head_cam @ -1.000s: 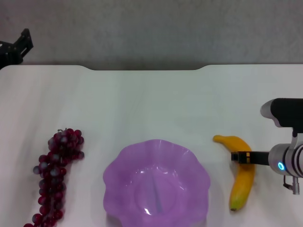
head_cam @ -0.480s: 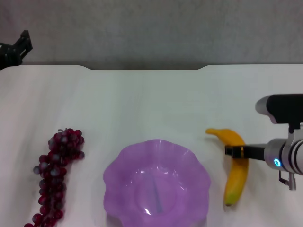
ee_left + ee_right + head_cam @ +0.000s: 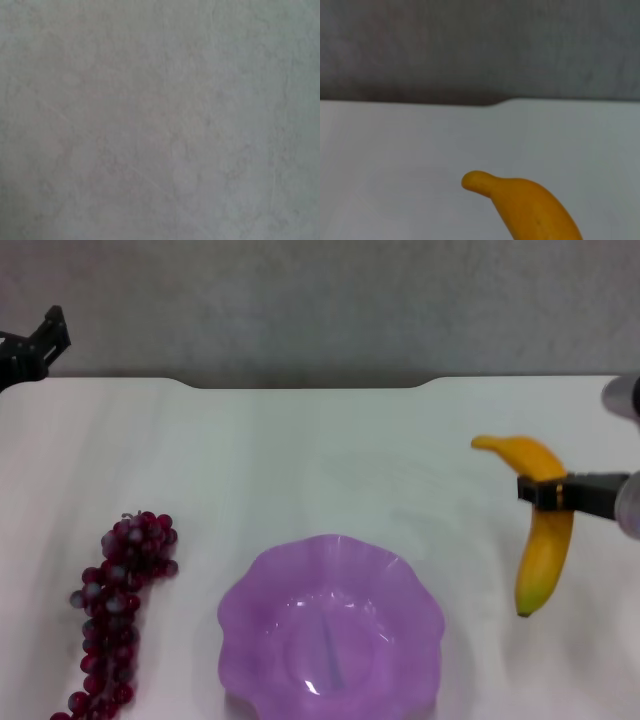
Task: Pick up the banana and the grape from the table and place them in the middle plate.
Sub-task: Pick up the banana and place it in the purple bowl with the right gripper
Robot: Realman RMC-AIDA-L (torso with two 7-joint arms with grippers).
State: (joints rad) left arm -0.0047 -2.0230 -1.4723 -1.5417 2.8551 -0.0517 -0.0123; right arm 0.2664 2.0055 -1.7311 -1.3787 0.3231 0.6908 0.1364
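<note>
One purple plate (image 3: 331, 625) — nothing inside

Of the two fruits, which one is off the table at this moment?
The banana: the right tool grips it mid-length and holds it right of the purple plate. The grapes lie untouched on the table.

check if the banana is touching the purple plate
Apart. The head view shows bare table between the banana, held by the right gripper, and the plate.
</note>
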